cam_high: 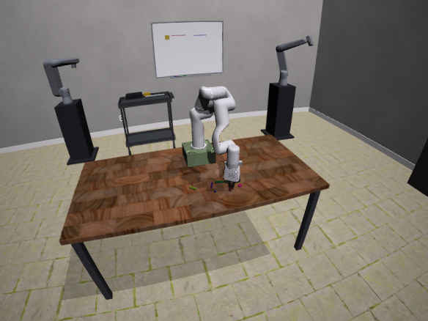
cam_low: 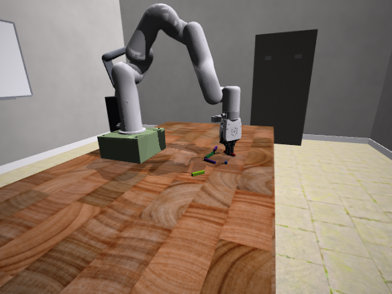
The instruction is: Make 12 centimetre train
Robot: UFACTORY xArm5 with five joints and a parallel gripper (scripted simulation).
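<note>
My gripper points straight down at the table, right of the middle, and is shut on a red rod; the fingers largely hide the rod. In the side view the gripper reaches down to the table surface, with the red rod showing at the fingertips. A green rod lies just left of it, and shows in the side view. A purple rod, a small blue rod and a lime rod lie nearby, apart from each other. A magenta rod lies just right of the gripper.
The arm's green base block stands at the table's back edge, behind the rods. The table's right edge runs close to the gripper in the side view. Two black pedestals with grey arms and a cart stand on the floor beyond.
</note>
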